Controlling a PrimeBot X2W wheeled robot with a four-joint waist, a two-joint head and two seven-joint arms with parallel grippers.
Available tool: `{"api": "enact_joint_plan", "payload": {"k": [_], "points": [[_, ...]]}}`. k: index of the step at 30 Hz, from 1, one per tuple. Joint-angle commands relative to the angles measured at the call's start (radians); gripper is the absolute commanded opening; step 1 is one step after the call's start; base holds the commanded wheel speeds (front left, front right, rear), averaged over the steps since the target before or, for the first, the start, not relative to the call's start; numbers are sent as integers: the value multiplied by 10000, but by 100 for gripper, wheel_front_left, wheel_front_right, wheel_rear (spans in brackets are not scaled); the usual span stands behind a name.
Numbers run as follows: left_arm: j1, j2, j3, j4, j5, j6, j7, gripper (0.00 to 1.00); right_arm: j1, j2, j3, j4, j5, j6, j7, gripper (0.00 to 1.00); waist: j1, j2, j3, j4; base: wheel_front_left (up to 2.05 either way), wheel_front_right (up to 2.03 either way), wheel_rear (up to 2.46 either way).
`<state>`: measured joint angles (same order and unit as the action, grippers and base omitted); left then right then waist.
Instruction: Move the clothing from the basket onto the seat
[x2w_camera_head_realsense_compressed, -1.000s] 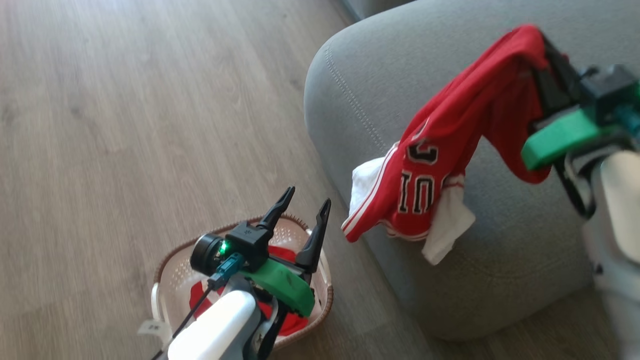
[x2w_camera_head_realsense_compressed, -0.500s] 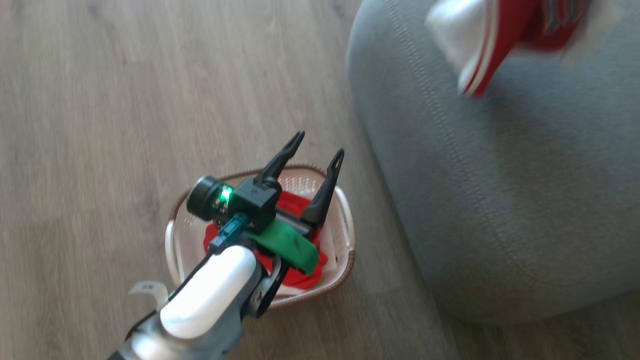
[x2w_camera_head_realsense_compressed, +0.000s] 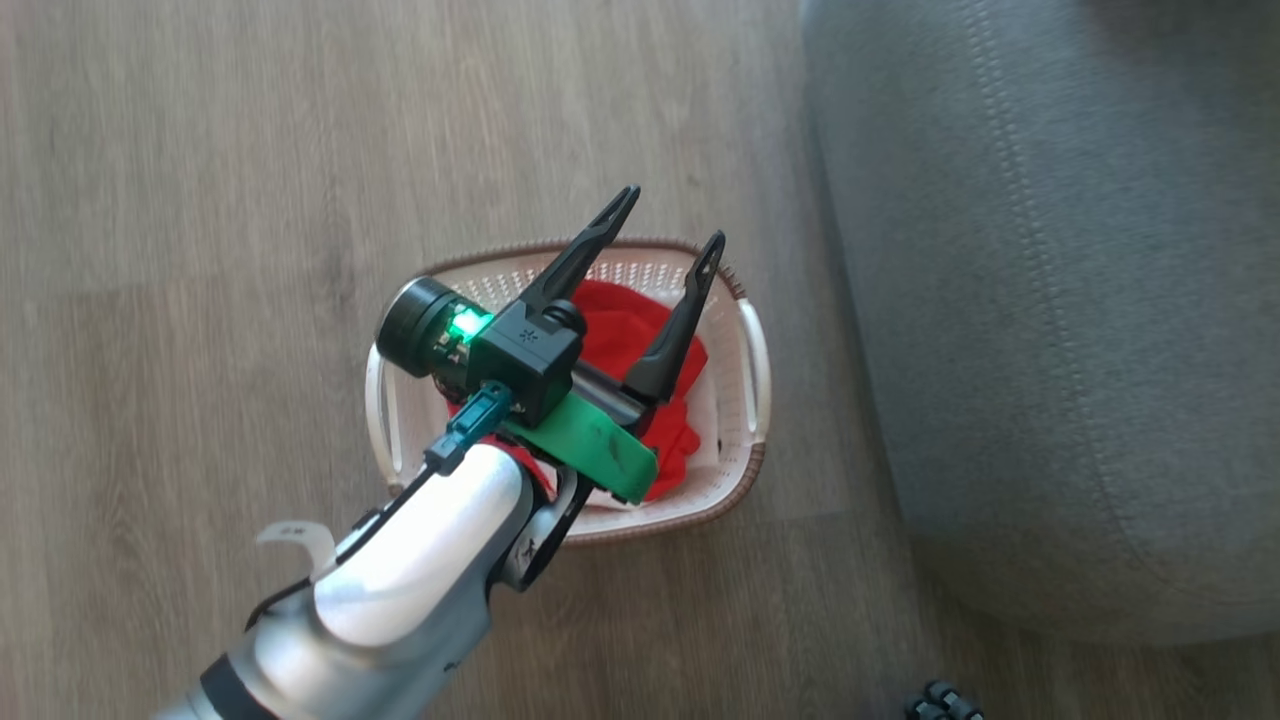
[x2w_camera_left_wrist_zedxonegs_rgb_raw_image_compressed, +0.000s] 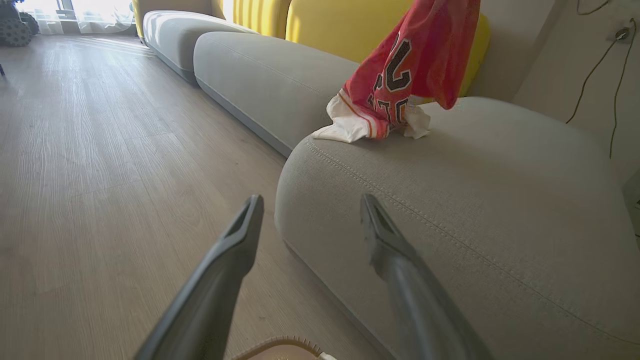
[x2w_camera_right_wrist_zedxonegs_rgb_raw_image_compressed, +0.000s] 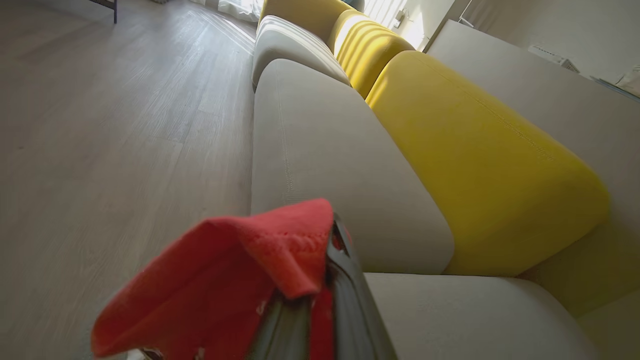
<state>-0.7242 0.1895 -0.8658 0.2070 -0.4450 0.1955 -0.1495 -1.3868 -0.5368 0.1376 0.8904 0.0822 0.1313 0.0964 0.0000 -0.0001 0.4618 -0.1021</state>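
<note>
We're setting the jersey (x2w_camera_left_wrist_zedxonegs_rgb_raw_image_compressed: 400, 75) on the seat (x2w_camera_left_wrist_zedxonegs_rgb_raw_image_compressed: 450, 190); red cloth (x2w_camera_head_realsense_compressed: 625, 325) is lying in the basket (x2w_camera_head_realsense_compressed: 757, 360).
Head view: left gripper (x2w_camera_head_realsense_compressed: 674, 214) is hovering over the basket, jaws wide, empty. Left wrist view: jersey is hanging, long axis near vertical, white hem pointing down and touching the seat near its rounded edge. Right wrist view: right gripper (x2w_camera_right_wrist_zedxonegs_rgb_raw_image_compressed: 331, 237) is clamping a red fold. We're advising: carry it inboard, lower till slack, then open.

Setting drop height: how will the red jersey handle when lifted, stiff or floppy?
Likely floppy: the jersey hangs in folds, its hem crumpled on the seat. Probably light: the right tool holds it by one pinched edge. Could drag on release.
</note>
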Motion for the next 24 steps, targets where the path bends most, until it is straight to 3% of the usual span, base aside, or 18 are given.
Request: {"api": "enact_joint_plan", "payload": {"k": [1, 12, 18, 19, 20, 21, 24], "points": [[-271, 182, 199, -394, 101, 116, 83, 100, -41, 82, -132, -63, 118, -6, -91, 0, 0, 1, 293, 214, 0, 0, 0], [-376, 398, 103, -629, 216, 214, 213, 100, 819, 499, -516, 2210, 164, -6, -38, 0, 0, 1, 926, 508, 0, 0, 0], [-337, 451, 78, -612, 193, 269, 224, 100, 942, 682, -367, 2741, 270, -6, -145, 0, 0, 1, 901, 467, 0, 0, 0], [-322, 462, 78, -600, 182, 280, 223, 100, 933, 688, -328, 2797, 295, -6, -165, 31, 0, 1, 870, 444, 0, 0, 0], [-304, 471, 77, -588, 172, 293, 222, 100, 929, 695, -284, 2851, 324, -6, -184, 75, 0, 1, 830, 414, 0, 0, 0], [-284, 479, 79, -576, 159, 307, 220, 100, 933, 710, -234, 2903, 355, -6, -199, 100, 0, 1, 782, 375, 0, 0, 0], [-211, 495, 69, -534, 111, 329, 204, 100, 1003, 731, 26, 3014, 360, -6, -280, 100, 0, 1, 611, 246, 0, 0, 0]]}}
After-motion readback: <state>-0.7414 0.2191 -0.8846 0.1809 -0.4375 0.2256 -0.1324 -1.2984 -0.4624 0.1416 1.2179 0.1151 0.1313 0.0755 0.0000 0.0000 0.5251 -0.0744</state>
